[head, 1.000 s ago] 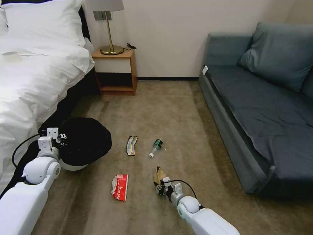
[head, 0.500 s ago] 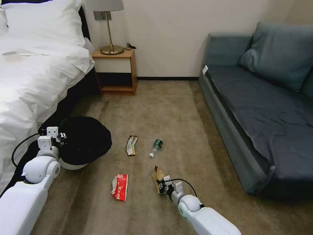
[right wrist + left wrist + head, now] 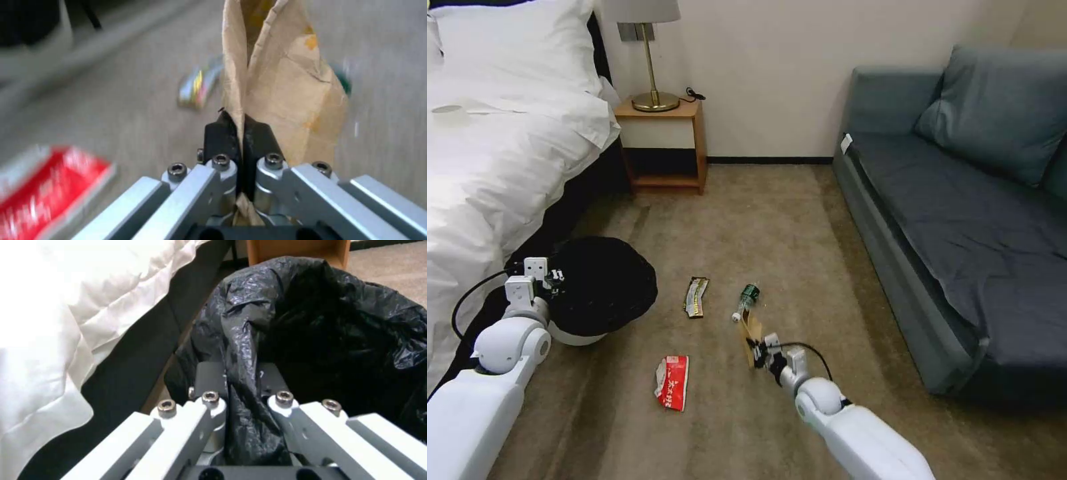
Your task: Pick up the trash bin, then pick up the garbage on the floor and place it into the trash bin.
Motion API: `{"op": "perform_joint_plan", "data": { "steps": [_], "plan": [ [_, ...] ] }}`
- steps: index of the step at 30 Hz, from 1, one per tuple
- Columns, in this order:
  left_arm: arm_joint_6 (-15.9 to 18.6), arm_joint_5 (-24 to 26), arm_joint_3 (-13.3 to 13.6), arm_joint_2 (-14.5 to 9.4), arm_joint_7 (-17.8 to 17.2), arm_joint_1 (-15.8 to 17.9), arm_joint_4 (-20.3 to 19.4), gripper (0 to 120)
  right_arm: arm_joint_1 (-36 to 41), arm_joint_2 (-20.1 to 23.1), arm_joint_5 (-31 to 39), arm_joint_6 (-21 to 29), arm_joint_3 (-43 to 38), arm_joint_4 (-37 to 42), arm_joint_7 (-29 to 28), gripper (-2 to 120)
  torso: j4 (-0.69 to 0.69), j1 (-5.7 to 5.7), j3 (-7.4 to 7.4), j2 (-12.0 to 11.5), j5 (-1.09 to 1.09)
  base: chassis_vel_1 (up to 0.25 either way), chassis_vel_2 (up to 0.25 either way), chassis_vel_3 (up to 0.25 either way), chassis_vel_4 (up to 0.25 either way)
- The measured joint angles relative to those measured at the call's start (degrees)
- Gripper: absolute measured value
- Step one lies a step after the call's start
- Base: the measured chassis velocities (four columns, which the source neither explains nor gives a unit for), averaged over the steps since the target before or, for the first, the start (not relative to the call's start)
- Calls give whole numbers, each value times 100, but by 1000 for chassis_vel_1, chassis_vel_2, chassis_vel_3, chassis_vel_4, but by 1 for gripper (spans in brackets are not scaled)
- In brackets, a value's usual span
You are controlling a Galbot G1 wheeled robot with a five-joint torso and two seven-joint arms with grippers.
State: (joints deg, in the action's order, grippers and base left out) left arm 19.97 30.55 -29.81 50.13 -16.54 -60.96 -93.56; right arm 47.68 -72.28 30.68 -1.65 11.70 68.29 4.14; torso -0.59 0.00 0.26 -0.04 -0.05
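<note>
The trash bin, white with a crinkly black liner, hangs beside the bed, and my left gripper is shut on its lined rim. My right gripper is shut on the tan paper bag, holding it above the carpet; the bag stands up between the pads. On the floor lie the red-and-white wrapper, the dark-and-gold wrapper and the small clear bottle with a green label.
A white bed runs along the left, with a wooden nightstand and lamp at the back. A grey-blue sofa fills the right side. Open carpet lies between them.
My right gripper has risen and moved forward with the tan paper bag, lifting it off the carpet toward the bottle. The left arm and bin have barely moved.
</note>
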Motion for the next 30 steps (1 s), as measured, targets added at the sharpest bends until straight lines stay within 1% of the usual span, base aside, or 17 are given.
{"op": "perform_joint_plan", "data": {
  "steps": [1,3,4,5,7,9,13,15,17,18,20,21,23,25,27,30],
  "plan": [
    [1,3,18,6,1,10,0,5,-170,11,61,17,14,136,3,0,0,0,0,0,-1,0,0,0,0],
    [1,4,23,9,1,15,0,5,-206,12,79,22,21,158,4,0,0,0,0,0,0,0,0,0,0],
    [1,8,57,27,1,38,6,5,-542,11,244,92,109,313,13,0,0,0,0,0,0,0,0,0,0],
    [1,8,57,27,1,38,6,5,-542,11,244,92,109,313,13,0,0,0,0,0,0,0,0,0,0],
    [1,14,89,42,2,76,34,5,-946,-6,459,216,257,457,38,0,1,0,0,0,-1,0,0,0,0],
    [2,18,111,50,2,98,51,5,-1091,-23,576,284,311,519,39,0,1,0,0,0,-1,0,0,0,0],
    [2,20,143,72,9,136,92,5,-1323,-70,815,413,442,667,35,0,-1,0,0,0,0,0,0,0,0],
    [2,20,143,72,9,136,92,5,-1323,-70,815,413,442,667,35,0,-1,0,0,0,0,0,0,0,0],
    [-1,18,150,95,30,154,127,5,-1453,-117,1047,513,569,887,45,0,0,0,0,0,-1,0,0,0,0],
    [-1,18,150,95,30,154,127,5,-1453,-117,1047,513,569,887,45,0,0,0,0,0,-1,0,0,0,0],
    [-8,16,153,104,44,167,139,5,-1527,-159,1309,581,661,1082,120,0,0,0,0,0,-1,0,0,0,0],
    [-8,16,153,104,44,167,139,5,-1527,-159,1309,581,661,1082,120,0,0,0,0,0,-1,0,0,0,0],
    [-21,15,157,107,54,179,145,5,-1623,-250,1747,639,826,1280,207,0,0,0,0,0,-1,0,0,0,0],
    [-23,16,157,109,54,179,145,5,-1652,-282,1857,645,870,1310,239,0,0,0,0,0,-1,0,0,0,0],
    [-30,22,161,123,58,180,145,5,-1750,-414,2039,633,1023,1318,385,0,0,0,0,0,-1,0,0,0,0],
    [-35,29,167,139,64,179,140,5,-1815,-508,2070,587,1114,1258,469,0,0,0,0,0,-1,0,0,0,0]
  ]
}}
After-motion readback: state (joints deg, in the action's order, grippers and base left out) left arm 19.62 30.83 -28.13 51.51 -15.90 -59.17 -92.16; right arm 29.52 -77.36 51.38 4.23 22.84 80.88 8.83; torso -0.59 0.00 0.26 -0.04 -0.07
